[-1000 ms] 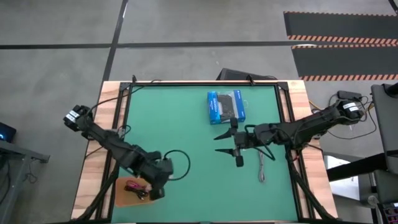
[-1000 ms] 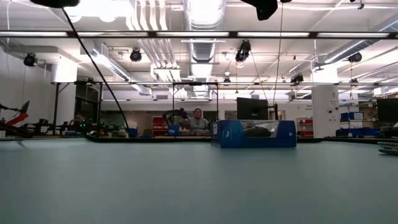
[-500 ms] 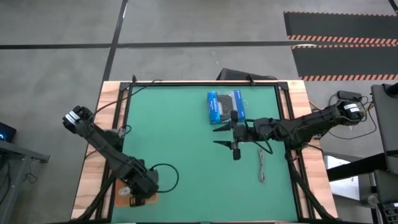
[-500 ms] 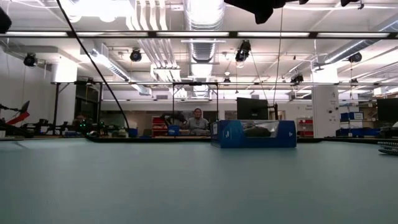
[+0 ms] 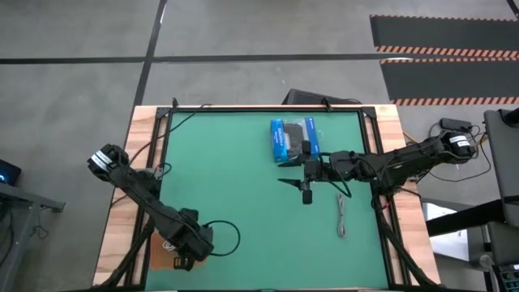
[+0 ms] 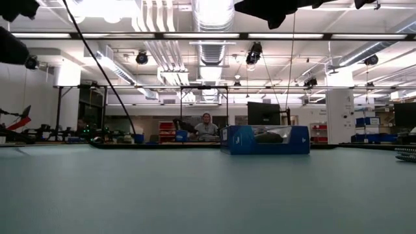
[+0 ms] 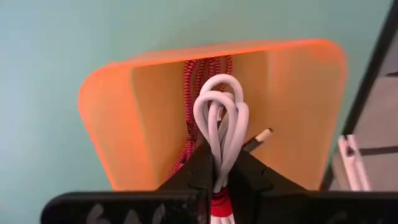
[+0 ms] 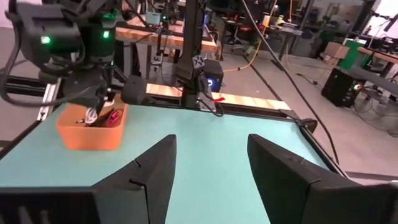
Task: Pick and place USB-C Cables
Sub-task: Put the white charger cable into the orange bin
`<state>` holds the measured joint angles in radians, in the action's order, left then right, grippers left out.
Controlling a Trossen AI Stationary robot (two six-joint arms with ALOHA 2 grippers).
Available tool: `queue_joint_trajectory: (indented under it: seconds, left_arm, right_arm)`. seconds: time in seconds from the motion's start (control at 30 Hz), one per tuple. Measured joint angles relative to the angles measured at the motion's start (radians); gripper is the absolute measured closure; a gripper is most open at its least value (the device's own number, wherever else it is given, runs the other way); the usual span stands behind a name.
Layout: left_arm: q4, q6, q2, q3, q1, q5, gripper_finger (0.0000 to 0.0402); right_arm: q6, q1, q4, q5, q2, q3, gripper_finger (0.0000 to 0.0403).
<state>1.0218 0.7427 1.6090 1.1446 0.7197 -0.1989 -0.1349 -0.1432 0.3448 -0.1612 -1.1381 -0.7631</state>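
**Hovering over the bin with the white cable pinched**

Holding the white cable between closed fingers, the left pincer hangs right above the orange bin, which sits at the near left corner of the green surface. The cable's loops point away from the fingertips and lie over the bin's floor, so the drop looks like a matter of letting go rather than travelling further. A red cable already lies inside the bin, running along beneath the white one, and a small pale connector tip shows just beside the loops. In the high view the left arm is folded low over that corner and hides most of the bin.

The right pincer stands wide and holds nothing; it is over the middle of the surface, just beside the blue-and-black box, with the arm stretched in from the right edge and the fingers pointing toward the left side. The grey cable lies straight on the surface nearer the front than that pincer and a little to its right, its long axis running front to back. It is near the right arm and well apart from the left, so the right arm is the likelier one to fetch it, turning back toward itself to do so. A black cable cannot be made out.
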Motion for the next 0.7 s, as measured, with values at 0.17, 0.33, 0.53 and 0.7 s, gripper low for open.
queue_joint_trajectory:
  seconds: [0.17, 0.33, 0.53, 0.7]
  left_arm:
    - [0.004, -0.029, 0.04, -0.006, 0.0, 0.002, 0.0391]
    - [0.005, -0.053, 0.061, -0.012, 0.0, 0.006, 0.0391]
    - [0.003, -0.052, 0.067, -0.036, 0.0, 0.01, 0.0391]
    - [-0.001, -0.05, 0.068, -0.054, 0.0, 0.025, 0.0378]
  right_arm:
    - [0.002, 0.0, -0.001, 0.001, 0.0, 0.0, 0.0213]
    - [0.002, 0.0, -0.001, 0.001, 0.0, 0.0, 0.0213]
    - [0.002, 0.0, -0.004, 0.001, 0.0, 0.0, 0.0213]
    - [0.002, 0.0, -0.005, 0.001, 0.0, 0.0, 0.0213]
